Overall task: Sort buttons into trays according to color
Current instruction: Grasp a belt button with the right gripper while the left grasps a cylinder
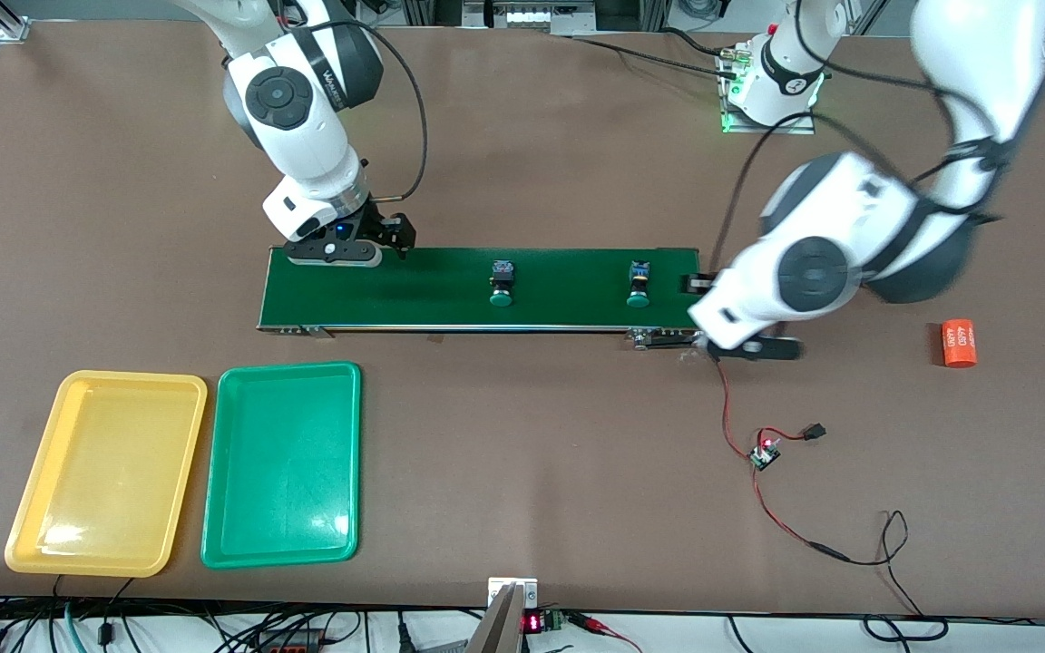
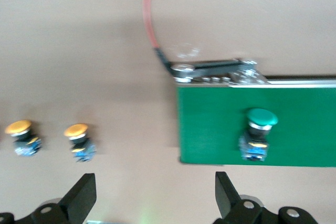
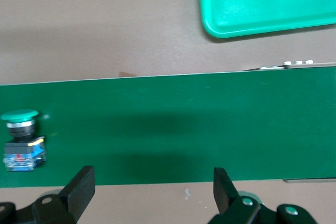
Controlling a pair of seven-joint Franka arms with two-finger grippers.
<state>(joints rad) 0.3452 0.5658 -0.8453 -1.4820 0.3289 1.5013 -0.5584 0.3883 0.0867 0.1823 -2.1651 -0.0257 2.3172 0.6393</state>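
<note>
— Buttons first: where do they lie from each pincer?

— Look at the middle of the front frame. Two green-capped ones lie on the conveyor belt (image 1: 477, 286). The mid-belt green button (image 1: 502, 283) is the one closer to your right pincer (image 1: 377, 238). That pincer hangs over the belt's end toward the right arm's side, with its fingers wide apart and nothing between them. The second green button (image 1: 639, 283) lies close to your left pincer (image 1: 749, 347), which is at the belt's other end, likewise spread and empty.

— Which way do they point?

— Each lies on its side across the belt's width, with its cap toward the lower edge of the frame and its dark body toward the upper. In the right wrist view the mid-belt one sits well outside the gap, so I'd judge you must travel along the belt before closing.

— And the trays?

— The green tray (image 1: 282, 462) and the yellow tray (image 1: 105, 472) are both low in the frame at the right arm's end, so the right arm looks better placed. The orange-yellow buttons (image 2: 21, 137) rest on the bare surface (image 1: 522, 136), seen only from the left wrist.
</note>
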